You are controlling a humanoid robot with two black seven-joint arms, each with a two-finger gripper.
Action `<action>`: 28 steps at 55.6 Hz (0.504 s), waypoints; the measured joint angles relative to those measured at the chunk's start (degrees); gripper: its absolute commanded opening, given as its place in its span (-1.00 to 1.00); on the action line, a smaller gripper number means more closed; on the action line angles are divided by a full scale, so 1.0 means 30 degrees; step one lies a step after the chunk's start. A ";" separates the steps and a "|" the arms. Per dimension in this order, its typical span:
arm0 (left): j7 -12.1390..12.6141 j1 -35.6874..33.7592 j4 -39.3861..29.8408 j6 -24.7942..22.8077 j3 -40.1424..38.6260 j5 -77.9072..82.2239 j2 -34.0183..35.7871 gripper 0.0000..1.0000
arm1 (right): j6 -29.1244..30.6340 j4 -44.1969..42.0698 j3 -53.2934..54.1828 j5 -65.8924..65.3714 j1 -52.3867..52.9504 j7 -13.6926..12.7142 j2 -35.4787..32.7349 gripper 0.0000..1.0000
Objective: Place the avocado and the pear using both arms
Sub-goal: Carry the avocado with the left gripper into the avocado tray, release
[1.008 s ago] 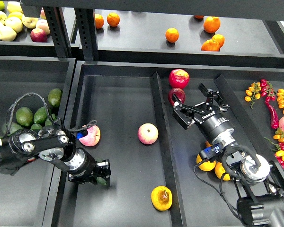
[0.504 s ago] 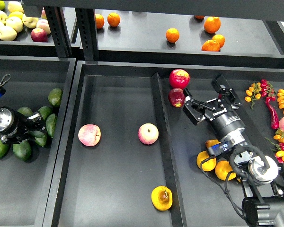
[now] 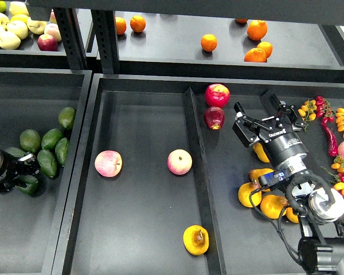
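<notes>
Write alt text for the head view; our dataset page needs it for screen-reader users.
Two black robot arms work over dark trays of fruit: the left gripper sits among green avocados, the right gripper hangs open over yellow pears. The blotched pear and two apples lie in the middle tray.

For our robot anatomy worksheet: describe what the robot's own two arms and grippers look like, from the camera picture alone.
Both arms are black with silver-grey metal joints. The right gripper has two black fingers on a cylindrical wrist bearing white lettering, with black cables looping down the arm and a small blue part lower down. The left gripper is dark, behind a round silver-and-black joint.
</notes>
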 measured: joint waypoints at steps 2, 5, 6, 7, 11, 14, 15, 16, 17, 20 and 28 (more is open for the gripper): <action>0.0000 0.0012 0.0105 0.0000 0.0000 0.0000 -0.0105 -0.47 | 0.0000 0.0000 -0.0010 -0.0001 -0.0010 -0.0001 0.0000 1.00; 0.0000 0.0015 0.0340 0.0000 0.0000 -0.0002 -0.0341 -0.46 | 0.0000 -0.0001 -0.0019 0.0000 -0.0018 -0.0003 0.0000 1.00; 0.0000 0.0015 0.0459 -0.0001 0.0000 -0.0001 -0.0407 -0.46 | 0.0000 -0.0001 -0.0020 -0.0001 -0.0023 -0.0003 0.0001 1.00; 0.0000 0.0015 0.0557 0.0000 0.0000 -0.0001 -0.0481 -0.46 | 0.0000 -0.0001 -0.0021 0.0000 -0.0030 -0.0002 0.0000 1.00; 0.0000 0.0015 0.1075 0.0000 0.0000 0.0000 -0.0858 -0.42 | 0.0000 -0.0001 -0.0059 0.0000 -0.0043 -0.0003 0.0000 1.00; 0.0001 0.0015 0.1403 0.0000 0.0000 0.0000 -0.1098 -0.39 | 0.0000 -0.0001 -0.0087 -0.0001 -0.0047 -0.0002 0.0000 1.00; 0.0000 0.0015 0.1511 0.0000 -0.0001 0.0000 -0.1182 -0.39 | 0.0000 -0.0001 -0.0091 0.0000 -0.0051 -0.0001 0.0000 1.00; 0.0000 0.0015 0.1579 0.0000 -0.0001 0.0001 -0.1241 -0.37 | 0.0000 -0.0001 -0.0091 -0.0001 -0.0057 -0.0001 0.0000 1.00; 0.0000 0.0015 0.1637 0.0002 -0.0001 0.0001 -0.1295 -0.36 | 0.0000 -0.0001 -0.0091 -0.0001 -0.0062 -0.0001 0.0000 1.00; 0.0000 0.0019 0.1782 0.0000 0.0000 -0.0002 -0.1438 -0.32 | 0.0000 -0.0001 -0.0091 -0.0001 -0.0071 -0.0001 0.0000 1.00; 0.0000 0.0049 0.2142 0.0000 0.0009 0.0004 -0.1742 -0.24 | 0.0000 -0.0001 -0.0090 -0.0001 -0.0079 -0.0009 0.0000 1.00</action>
